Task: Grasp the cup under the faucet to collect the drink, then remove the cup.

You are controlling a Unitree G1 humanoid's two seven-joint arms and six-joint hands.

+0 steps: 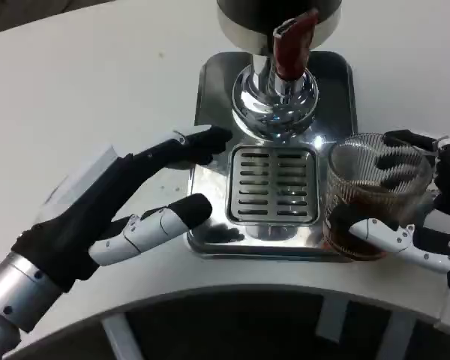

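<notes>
A ribbed clear glass cup (pixel 373 191) with dark drink in its bottom is held in the air over the right edge of the shiny steel drip tray (pixel 210 82), to the right of the slotted grate (pixel 272 184). My right hand (pixel 424 210) grips the cup, fingers wrapped behind it and the thumb across its front. The dispenser's chrome base and its red-handled faucet (pixel 291 46) stand at the tray's back, above the grate. My left hand (pixel 127 210) hovers open above the tray's left edge, holding nothing.
The white table's curved front edge (pixel 210 289) runs just below the tray, with a dark gap and white frame bars beneath it. Bare white tabletop spreads to the left and behind the dispenser.
</notes>
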